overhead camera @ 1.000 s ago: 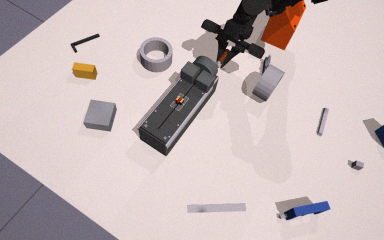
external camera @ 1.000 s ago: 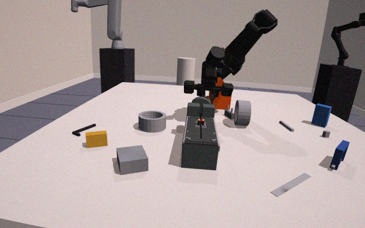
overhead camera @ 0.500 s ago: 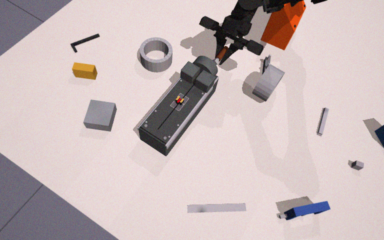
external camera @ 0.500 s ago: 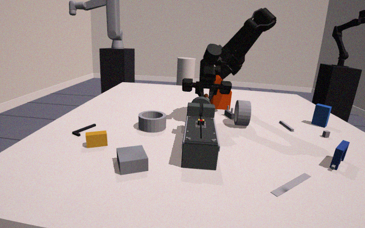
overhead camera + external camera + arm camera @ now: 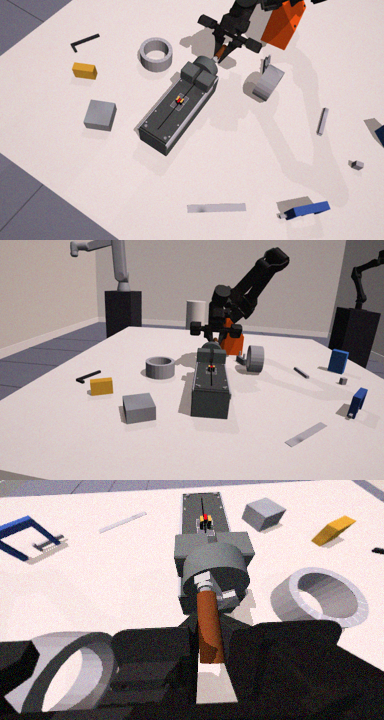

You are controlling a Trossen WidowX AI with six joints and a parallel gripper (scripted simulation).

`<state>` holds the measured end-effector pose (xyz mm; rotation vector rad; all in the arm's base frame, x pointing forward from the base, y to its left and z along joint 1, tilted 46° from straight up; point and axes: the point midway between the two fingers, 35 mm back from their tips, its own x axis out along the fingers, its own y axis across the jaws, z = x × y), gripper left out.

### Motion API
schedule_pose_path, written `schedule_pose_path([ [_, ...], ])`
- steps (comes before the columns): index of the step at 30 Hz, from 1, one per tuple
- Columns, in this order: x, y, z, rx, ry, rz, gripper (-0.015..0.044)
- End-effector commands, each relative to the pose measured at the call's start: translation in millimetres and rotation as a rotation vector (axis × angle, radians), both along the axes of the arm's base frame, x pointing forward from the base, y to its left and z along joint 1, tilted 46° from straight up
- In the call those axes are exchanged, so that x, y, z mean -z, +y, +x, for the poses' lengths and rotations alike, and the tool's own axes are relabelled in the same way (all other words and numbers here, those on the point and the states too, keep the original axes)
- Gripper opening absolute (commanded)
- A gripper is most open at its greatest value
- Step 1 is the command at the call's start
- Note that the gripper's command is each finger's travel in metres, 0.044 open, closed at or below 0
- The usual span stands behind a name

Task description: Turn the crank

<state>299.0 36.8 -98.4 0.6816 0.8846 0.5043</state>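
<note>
A dark box-shaped machine point(image 5: 154, 118) point(image 5: 209, 404) point(image 5: 192, 511) lies on the white table. A slot runs along its top. The slide's red pointer point(image 5: 179, 99) point(image 5: 210, 366) point(image 5: 205, 517) sits between the two brass zero marks point(image 5: 182, 100), about level with them. At the machine's far end is a grey crank disc point(image 5: 205, 62) point(image 5: 210, 345) point(image 5: 215, 562) with a brown handle point(image 5: 220, 51) point(image 5: 209, 622). My gripper point(image 5: 221, 55) point(image 5: 215, 339) point(image 5: 204, 614) is shut on that handle, which sticks out below the disc's centre in the wrist view.
A grey ring point(image 5: 155, 53) point(image 5: 160, 367) point(image 5: 320, 597) lies left of the crank. A grey cylinder on its side point(image 5: 267, 82) point(image 5: 254, 358) lies right of it. An orange block point(image 5: 283, 24) stands behind. A yellow block point(image 5: 84, 70), a grey cube point(image 5: 99, 114) and a black L-key point(image 5: 84, 41) lie farther left.
</note>
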Motion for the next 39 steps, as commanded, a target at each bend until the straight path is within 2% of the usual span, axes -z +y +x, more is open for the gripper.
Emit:
schedule_pose_path([
  [1, 3, -9, 1, 0.023, 0.002, -0.009, 0.0],
  [39, 19, -20, 3, 0.023, 0.001, -0.01, 0.0],
])
